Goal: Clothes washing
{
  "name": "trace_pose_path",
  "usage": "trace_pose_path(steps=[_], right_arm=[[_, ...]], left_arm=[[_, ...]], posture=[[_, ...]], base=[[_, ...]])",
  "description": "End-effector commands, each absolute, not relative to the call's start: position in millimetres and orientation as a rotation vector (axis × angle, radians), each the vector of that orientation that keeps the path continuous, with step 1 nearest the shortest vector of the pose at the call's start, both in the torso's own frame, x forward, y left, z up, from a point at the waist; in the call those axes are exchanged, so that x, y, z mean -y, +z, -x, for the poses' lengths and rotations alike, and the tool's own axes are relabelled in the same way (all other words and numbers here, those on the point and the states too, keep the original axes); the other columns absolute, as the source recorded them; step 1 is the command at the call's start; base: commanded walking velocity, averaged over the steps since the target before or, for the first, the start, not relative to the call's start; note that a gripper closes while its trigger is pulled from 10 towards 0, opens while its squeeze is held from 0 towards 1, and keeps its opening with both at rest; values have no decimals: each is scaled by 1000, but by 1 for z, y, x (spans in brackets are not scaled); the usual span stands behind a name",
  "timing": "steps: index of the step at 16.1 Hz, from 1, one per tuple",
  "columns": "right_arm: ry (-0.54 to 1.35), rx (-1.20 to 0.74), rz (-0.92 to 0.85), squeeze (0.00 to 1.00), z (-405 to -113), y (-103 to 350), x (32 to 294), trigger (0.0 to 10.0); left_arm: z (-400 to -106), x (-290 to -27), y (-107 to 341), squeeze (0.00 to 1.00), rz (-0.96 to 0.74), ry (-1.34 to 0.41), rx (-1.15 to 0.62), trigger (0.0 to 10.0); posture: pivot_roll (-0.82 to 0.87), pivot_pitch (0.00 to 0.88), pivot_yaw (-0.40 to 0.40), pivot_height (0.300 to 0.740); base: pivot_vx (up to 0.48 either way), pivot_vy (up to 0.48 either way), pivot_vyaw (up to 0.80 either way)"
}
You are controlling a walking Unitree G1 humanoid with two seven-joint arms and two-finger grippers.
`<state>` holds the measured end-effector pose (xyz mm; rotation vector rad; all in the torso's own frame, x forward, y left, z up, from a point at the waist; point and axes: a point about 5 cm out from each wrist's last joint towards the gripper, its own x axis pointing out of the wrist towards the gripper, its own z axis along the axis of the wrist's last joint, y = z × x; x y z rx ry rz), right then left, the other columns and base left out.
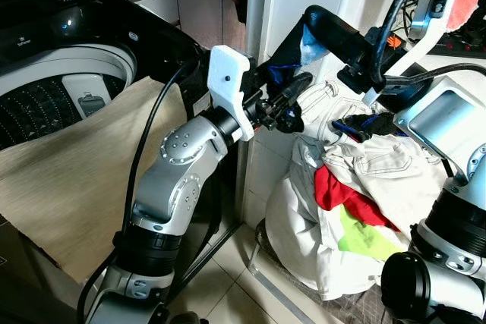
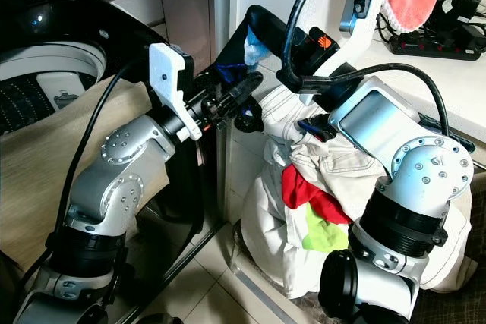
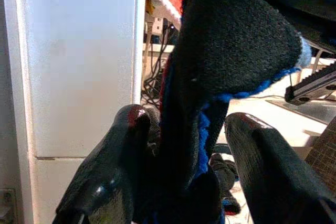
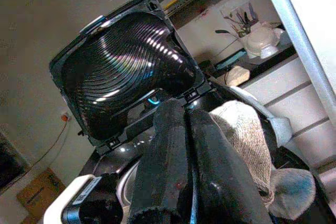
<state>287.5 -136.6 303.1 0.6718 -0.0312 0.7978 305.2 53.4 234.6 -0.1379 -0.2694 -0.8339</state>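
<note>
So both grippers are on the same dark garment (image 1: 323,32), a black thing with blue trim. It's stretched out long between them, running up and away from the left gripper (image 1: 292,102) toward the right gripper (image 2: 254,24). The left fingers (image 3: 113,166) sit apart with the cloth hanging between them; can't tell if they actually pinch it. The right fingers (image 4: 178,166) are pressed together on the fabric. Below both sits the laundry pile (image 1: 357,210), its lower edge in view. Past the left arm, the washing machine (image 1: 68,73) is open with a beige cloth (image 1: 76,180) draped across it.
</note>
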Motion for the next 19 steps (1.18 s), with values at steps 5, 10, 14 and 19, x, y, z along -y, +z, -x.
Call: trace_pose_path(steps=[5, 10, 14, 19], right_arm=[[773, 54, -660, 0, -285, 305, 140, 0], [753, 60, -662, 0, -283, 304, 140, 0], [746, 66, -667, 0, -283, 303, 140, 0], [747, 70, -678, 1000, -282, 300, 139, 10000]], left_arm=[[-310, -58, 235, 0, 138, -823, 264, 0], [-315, -62, 234, 0, 129, -795, 260, 0], [-318, -65, 235, 0, 126, -782, 261, 0], [-325, -74, 238, 0, 123, -726, 277, 0]], posture=[[-53, 0, -15, 740], [-52, 0, -1, 740], [-51, 0, 7, 740], [-48, 0, 13, 740]], base=[[0, 0, 0], [0, 0, 0], [0, 0, 0], [0, 0, 0]])
